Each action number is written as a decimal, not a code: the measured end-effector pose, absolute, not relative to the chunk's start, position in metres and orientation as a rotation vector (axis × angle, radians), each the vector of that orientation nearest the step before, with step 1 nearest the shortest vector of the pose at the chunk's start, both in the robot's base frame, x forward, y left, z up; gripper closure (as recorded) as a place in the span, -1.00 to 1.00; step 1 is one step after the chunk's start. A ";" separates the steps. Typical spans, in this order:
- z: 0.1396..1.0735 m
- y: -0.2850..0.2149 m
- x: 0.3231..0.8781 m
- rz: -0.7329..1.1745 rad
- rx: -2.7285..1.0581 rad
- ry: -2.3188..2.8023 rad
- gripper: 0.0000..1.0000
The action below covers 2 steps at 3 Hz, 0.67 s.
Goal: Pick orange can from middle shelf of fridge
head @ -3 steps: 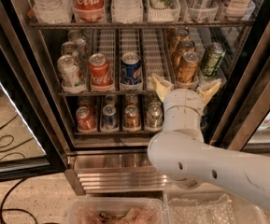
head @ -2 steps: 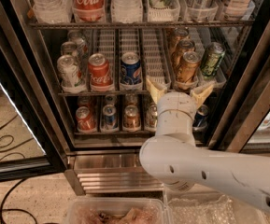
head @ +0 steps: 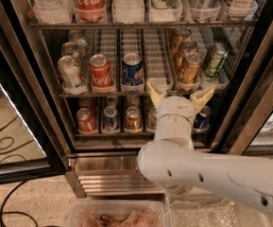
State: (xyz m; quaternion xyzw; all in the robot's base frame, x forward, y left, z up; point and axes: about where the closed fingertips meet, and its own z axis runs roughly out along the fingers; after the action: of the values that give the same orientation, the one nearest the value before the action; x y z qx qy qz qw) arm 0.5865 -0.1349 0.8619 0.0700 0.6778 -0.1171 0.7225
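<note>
1. Camera view, the fridge (head: 243, 92): its door stands open, with black frames on both sides and a ribbed steel base (head: 112, 175) below.
2. The middle shelf (head: 79, 95) is a dark wire rack carrying white slotted trays (head: 157, 56). The tray lane just left of the orange cans holds no can.
3. The orange can (head: 189, 69) stands upright at the front of a lane toward the right of the middle shelf. Two more like it are lined up behind it.
4. A green can (head: 214, 60) stands just beside it on the right.
5. Further left on the same shelf stand a blue can (head: 132, 70), a red can (head: 101, 73) and a silver can (head: 69, 73).
6. The gripper (head: 179, 90) is in front of the fridge, at the middle shelf's front edge, just below and slightly left of the orange can.
7. Its fingers (head: 156, 94) are spread wide, point level into the fridge and hold nothing. One tip sits under the bare lane, the other just under the green can.
8. The white arm (head: 207, 174) runs from the gripper down to the lower right.
9. The shelf above holds a cola bottle (head: 89, 1) among clear bottles.
10. The shelf below holds more cans (head: 110, 119), some partly hidden by the arm.
11. A clear tub (head: 117, 215) lies at the bottom edge, and cables (head: 4, 145) lie on the floor at left.
</note>
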 end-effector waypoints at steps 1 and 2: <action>0.862 -0.143 0.611 -0.296 0.191 1.500 -1.00; 0.863 -0.143 0.612 -0.295 0.193 1.498 -1.00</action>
State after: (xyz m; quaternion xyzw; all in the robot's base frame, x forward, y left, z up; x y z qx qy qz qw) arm 0.6122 -0.1429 0.8632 0.0873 0.6774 -0.1335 0.7181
